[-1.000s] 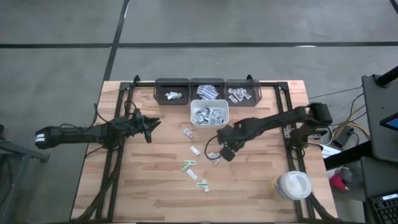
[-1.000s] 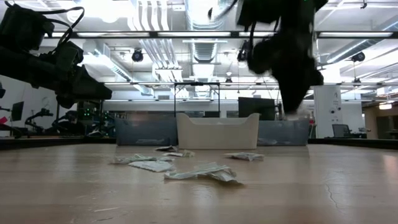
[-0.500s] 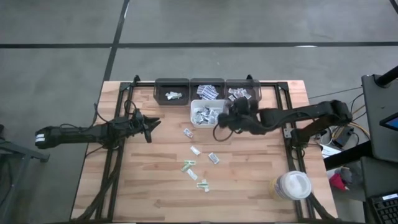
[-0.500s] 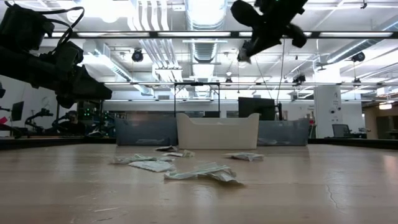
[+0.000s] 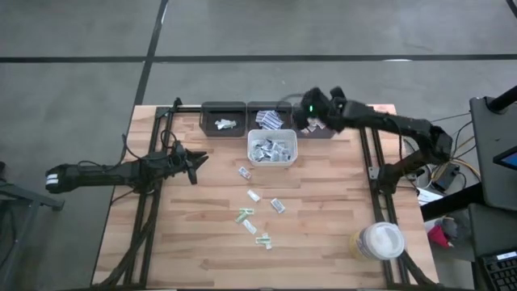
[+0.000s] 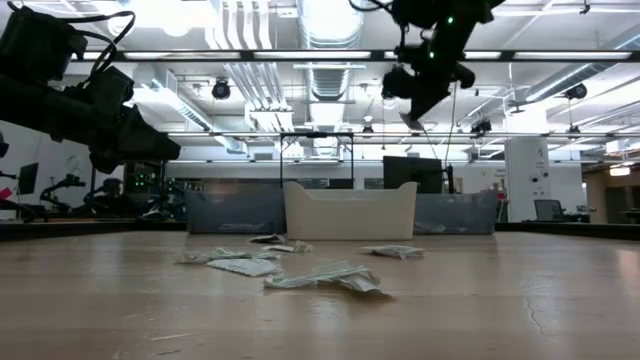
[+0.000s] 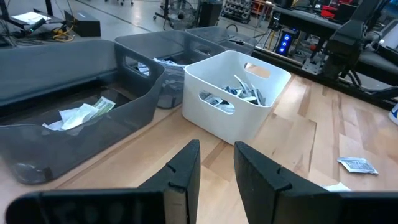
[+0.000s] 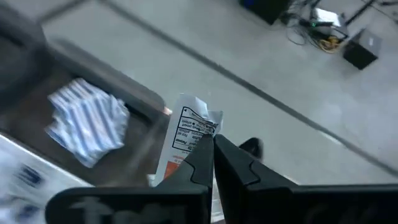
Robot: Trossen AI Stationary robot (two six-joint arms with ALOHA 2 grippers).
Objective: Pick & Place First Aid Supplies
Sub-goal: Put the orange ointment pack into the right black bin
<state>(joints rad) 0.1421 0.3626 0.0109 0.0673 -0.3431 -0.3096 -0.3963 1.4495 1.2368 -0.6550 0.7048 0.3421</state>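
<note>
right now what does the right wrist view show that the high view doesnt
Only the right wrist view: the right gripper shut on a white printed sachet. Only the high view: the left gripper waiting over the table, loose sachets, the white bin, the lidded tub. Both: the dark bins by the right arm.

sachets [image 5: 257,207] before bin [image 5: 272,149], tub [image 5: 377,241] perhaps right

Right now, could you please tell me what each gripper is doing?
Left gripper: open, empty, waiting on the table's left side.
Right gripper: closed on a white sachet, raised over the far grey bins.
</note>
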